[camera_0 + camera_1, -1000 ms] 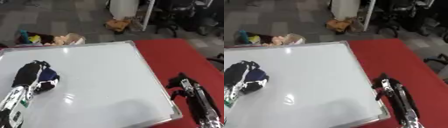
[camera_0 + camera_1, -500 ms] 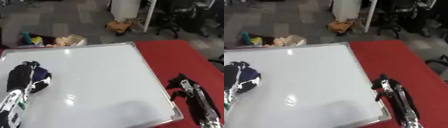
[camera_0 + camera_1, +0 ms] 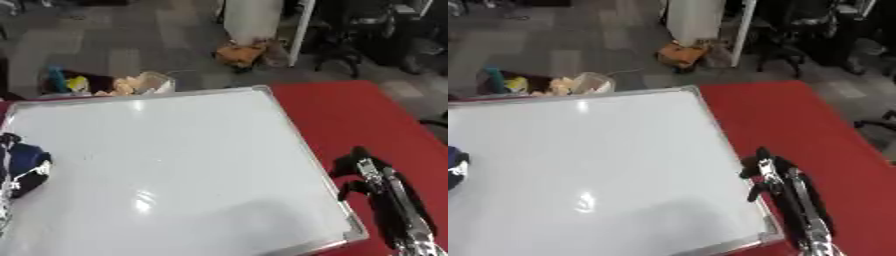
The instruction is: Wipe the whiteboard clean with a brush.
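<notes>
Left hand is moving at the whiteboard's left edge, fingers curled round a dark blue brush, board looks basically spotless so probably little left, right hand idles beside it, can't tell its fingers.

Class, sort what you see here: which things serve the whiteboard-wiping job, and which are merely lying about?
For the job:
- large white metal-framed whiteboard
- dark blue brush in the robot's black left hand

Lying about:
- red tabletop
- idle black right hand beside the board
- bright clutter on the floor
</notes>
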### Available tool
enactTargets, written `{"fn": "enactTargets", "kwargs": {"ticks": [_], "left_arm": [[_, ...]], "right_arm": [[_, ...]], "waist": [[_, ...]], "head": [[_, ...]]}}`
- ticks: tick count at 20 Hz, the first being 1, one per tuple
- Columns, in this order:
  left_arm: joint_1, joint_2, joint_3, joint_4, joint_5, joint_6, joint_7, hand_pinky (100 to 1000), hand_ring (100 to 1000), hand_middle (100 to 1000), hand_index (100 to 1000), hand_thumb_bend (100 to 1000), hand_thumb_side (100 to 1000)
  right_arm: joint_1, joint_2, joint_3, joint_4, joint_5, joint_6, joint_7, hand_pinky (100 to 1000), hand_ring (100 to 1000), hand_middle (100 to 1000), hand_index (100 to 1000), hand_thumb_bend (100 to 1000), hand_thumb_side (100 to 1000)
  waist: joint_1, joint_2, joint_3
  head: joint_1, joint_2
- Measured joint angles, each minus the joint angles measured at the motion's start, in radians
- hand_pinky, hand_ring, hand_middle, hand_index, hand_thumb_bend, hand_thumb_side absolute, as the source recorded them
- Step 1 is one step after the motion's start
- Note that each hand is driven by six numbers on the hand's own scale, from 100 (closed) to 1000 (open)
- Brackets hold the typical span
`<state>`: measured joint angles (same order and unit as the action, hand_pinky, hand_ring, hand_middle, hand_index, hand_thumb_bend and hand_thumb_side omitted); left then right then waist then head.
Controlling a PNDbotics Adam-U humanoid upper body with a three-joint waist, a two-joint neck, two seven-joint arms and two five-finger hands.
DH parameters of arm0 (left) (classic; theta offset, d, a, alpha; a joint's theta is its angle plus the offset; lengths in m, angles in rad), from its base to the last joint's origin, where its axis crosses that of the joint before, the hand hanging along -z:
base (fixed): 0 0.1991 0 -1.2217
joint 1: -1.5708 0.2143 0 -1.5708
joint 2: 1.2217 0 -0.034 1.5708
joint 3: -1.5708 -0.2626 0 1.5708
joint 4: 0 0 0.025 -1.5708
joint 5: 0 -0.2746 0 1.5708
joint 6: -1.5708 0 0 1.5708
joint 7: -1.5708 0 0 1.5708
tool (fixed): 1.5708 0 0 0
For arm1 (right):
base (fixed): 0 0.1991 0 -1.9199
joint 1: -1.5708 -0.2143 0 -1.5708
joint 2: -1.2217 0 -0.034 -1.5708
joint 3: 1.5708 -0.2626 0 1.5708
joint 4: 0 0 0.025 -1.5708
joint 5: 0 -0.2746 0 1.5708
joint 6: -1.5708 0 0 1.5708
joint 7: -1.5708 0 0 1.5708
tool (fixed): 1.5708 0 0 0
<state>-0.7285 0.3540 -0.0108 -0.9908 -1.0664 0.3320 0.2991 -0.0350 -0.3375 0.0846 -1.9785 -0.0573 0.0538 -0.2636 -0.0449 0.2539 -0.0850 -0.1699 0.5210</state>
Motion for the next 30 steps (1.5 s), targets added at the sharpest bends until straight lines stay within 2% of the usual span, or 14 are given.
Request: {"fn": "enactTargets", "kwargs": {"ticks": [7,16,22,28,29,30], "left_arm": [[-0.009,-0.009,-0.016,-0.005,0.009,-0.023,-0.015,227,530,411,710,355,341],[-0.048,-0.107,-0.099,-0.029,-0.016,-0.103,-0.079,228,530,411,711,350,357],[-0.055,-0.139,-0.165,-0.054,-0.032,-0.163,-0.122,229,527,411,711,346,361],[-0.055,-0.145,-0.189,-0.064,-0.042,-0.183,-0.139,232,524,411,713,349,363],[-0.054,-0.145,-0.188,-0.064,-0.043,-0.182,-0.139,233,523,411,713,174,192],[-0.054,-0.145,-0.188,-0.064,-0.043,-0.18,-0.137,234,522,411,713,349,361]], "right_arm": [[0.0,0.0,-0.001,0.0,0.002,-0.001,0.0,310,582,491,601,100,842],[0.0,0.0,-0.001,0.0,0.002,-0.001,0.001,310,582,492,601,100,843],[-0.001,0.0,0.0,0.0,0.002,0.001,0.004,310,582,492,601,100,843],[-0.001,0.0,0.002,0.0,0.002,0.001,0.005,310,582,492,601,100,844],[-0.001,0.0,0.002,0.0,0.002,0.001,0.005,310,583,492,601,100,844],[-0.001,0.0,0.002,0.0,0.002,0.001,0.006,310,582,492,601,100,844]], "waist": [[-0.007,0.0,-0.002],[-0.009,0.004,-0.014],[-0.007,0.004,-0.018],[-0.006,0.005,-0.019],[-0.006,0.005,-0.019],[-0.005,0.005,-0.019]], "head": [[0.001,-0.003],[0.01,-0.004],[0.011,-0.004],[0.014,-0.004],[0.014,-0.004],[0.014,-0.004]]}}
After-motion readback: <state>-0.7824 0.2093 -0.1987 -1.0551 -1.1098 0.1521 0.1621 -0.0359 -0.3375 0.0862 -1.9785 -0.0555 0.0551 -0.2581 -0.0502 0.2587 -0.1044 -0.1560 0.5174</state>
